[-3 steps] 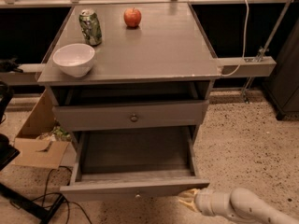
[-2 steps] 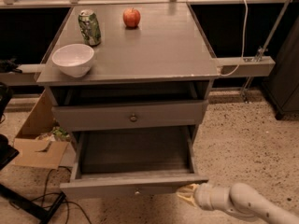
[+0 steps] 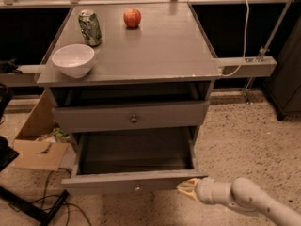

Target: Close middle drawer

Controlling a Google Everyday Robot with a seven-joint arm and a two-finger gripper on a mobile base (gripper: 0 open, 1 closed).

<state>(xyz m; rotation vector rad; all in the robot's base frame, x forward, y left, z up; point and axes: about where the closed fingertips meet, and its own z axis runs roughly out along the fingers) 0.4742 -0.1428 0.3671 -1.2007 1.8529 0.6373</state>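
Note:
The middle drawer (image 3: 134,181) is pulled far out of the grey cabinet, and its inside shows empty. It has a low flat front with a tiny round knob (image 3: 137,189) at the centre. My gripper (image 3: 188,188) is at the lower right, on a white arm. Its yellowish tip is against the right end of the drawer's front panel. The taller upper drawer (image 3: 131,117) with a dark knob stands slightly out above it.
On the cabinet top (image 3: 155,51) are a white bowl (image 3: 73,59), a green can (image 3: 90,27) and a red apple (image 3: 132,18). A cardboard box (image 3: 40,142) and black cables (image 3: 42,206) lie on the floor to the left. A white cable (image 3: 244,27) hangs at the right.
My gripper has moved up and left to the right end of the drawer front. The drawer front has shifted slightly inward.

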